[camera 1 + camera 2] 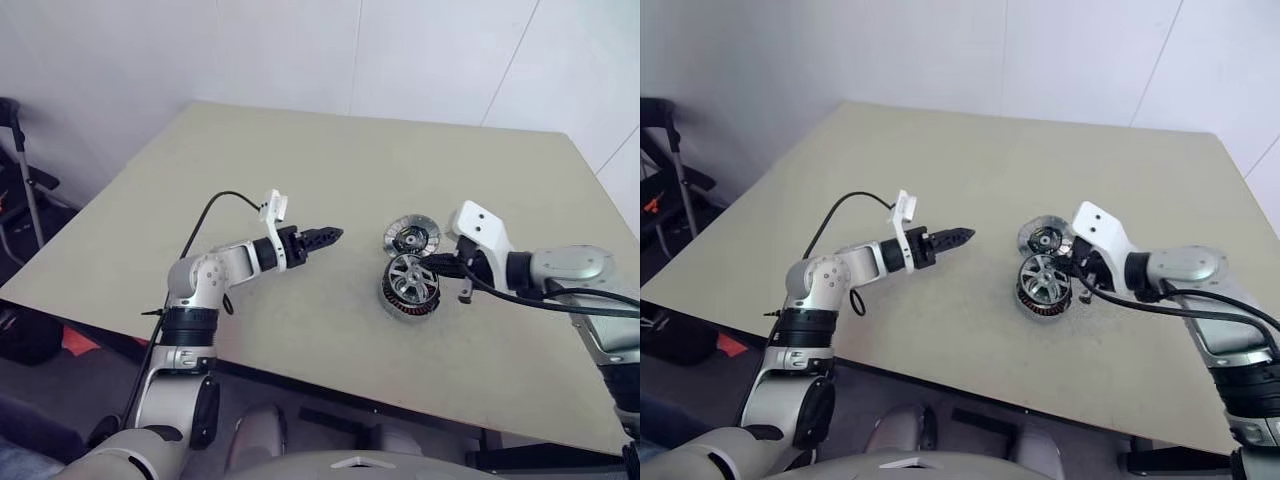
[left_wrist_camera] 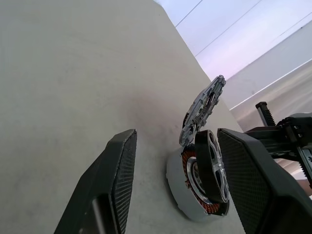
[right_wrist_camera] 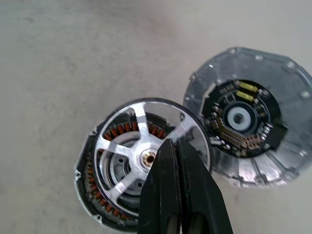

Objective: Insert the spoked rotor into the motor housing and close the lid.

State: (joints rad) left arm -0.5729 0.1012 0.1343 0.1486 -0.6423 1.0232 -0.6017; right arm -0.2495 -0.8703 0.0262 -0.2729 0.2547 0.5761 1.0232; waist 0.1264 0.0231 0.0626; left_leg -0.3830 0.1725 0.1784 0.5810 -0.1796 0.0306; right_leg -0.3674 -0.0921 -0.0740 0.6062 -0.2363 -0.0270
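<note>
We read the spoked rotor (image 3: 146, 156) as rigid, fairly heavy metal, smooth and likely slippery, so it is best pushed at its thick rim or hub; it sits tilted and only partly seated in the motor housing (image 1: 395, 305) near the counter (image 1: 300, 180) middle, with the lid (image 1: 411, 238) standing open just beyond at 12 o'clock. The right hand (image 3: 176, 146) is clenched empty, its tips over the rotor's near spokes, while the left hand (image 1: 333, 236) is released, level, well apart at the housing's 9 o'clock. Contact between the right tips and the rotor is hard to judge, possibly touching, and the lid's joint is hidden.
</note>
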